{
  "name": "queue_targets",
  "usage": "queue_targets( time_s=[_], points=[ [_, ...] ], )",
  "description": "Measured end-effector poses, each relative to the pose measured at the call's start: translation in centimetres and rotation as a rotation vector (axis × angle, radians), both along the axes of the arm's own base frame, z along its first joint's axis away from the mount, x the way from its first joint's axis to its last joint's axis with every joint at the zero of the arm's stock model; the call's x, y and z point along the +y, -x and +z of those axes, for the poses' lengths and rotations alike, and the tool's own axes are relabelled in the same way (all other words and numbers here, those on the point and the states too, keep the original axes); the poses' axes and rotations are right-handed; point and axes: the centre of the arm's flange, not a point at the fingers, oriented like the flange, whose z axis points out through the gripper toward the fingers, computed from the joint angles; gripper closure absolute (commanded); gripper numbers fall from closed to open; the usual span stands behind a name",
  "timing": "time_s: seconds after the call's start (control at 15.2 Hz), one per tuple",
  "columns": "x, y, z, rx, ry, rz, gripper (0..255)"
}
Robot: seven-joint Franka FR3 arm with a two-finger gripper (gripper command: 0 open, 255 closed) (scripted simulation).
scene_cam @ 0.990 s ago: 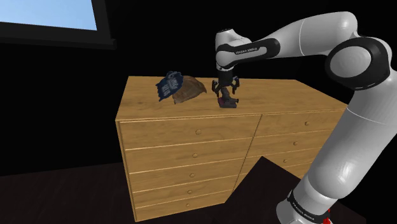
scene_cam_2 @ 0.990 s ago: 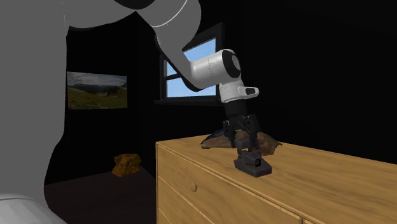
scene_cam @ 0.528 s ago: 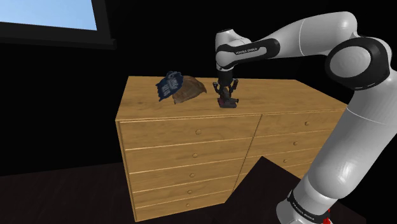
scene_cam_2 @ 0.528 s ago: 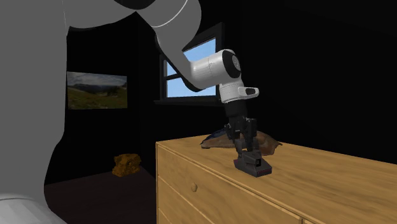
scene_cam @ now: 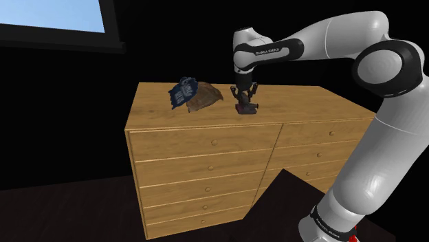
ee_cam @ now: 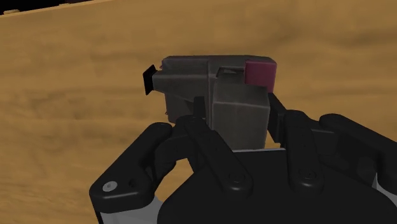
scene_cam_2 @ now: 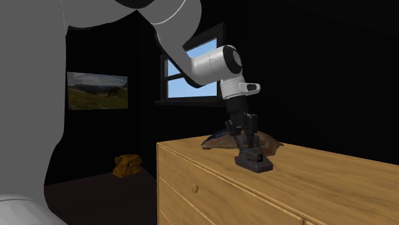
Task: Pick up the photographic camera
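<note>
1. Just right of centre in the shoulder view, the black gripper is seen lowered over the wooden dresser, carried by the white arm that sweeps in from the frame's right edge.
2. The photographic camera is found directly under the gripper, on the middle stretch of the dresser top, close to its front edge.
3. And it is gripped! In the wrist view the fingers are pressed against the camera's sides, and its dark grey body is clasped between them, with a maroon block marked at one corner.
4. Whether the camera's base is touching the wood or just clear of it cannot be told.
5. At the centre of the second exterior view, the gripper is shown slightly tilted, with the camera held at its tip, low against the dresser top.
6. A blue-and-brown heap is spotted on the dresser to the left of the camera in the shoulder view, apart from it; in the second exterior view it is seen behind the gripper.
7. A bright window is caught at the upper left of the shoulder view.
8. A landscape picture is hung at the left of the second exterior view, and a brownish lump is seen below it.
</note>
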Motion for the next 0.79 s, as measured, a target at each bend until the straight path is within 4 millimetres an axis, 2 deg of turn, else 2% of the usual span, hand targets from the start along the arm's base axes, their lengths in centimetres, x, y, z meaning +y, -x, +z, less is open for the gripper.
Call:
queue_targets(
  time_s=[0.79],
  points=[
    [0.0,0.0,6.0,0.0,0.0,0.0,255]
  ],
)
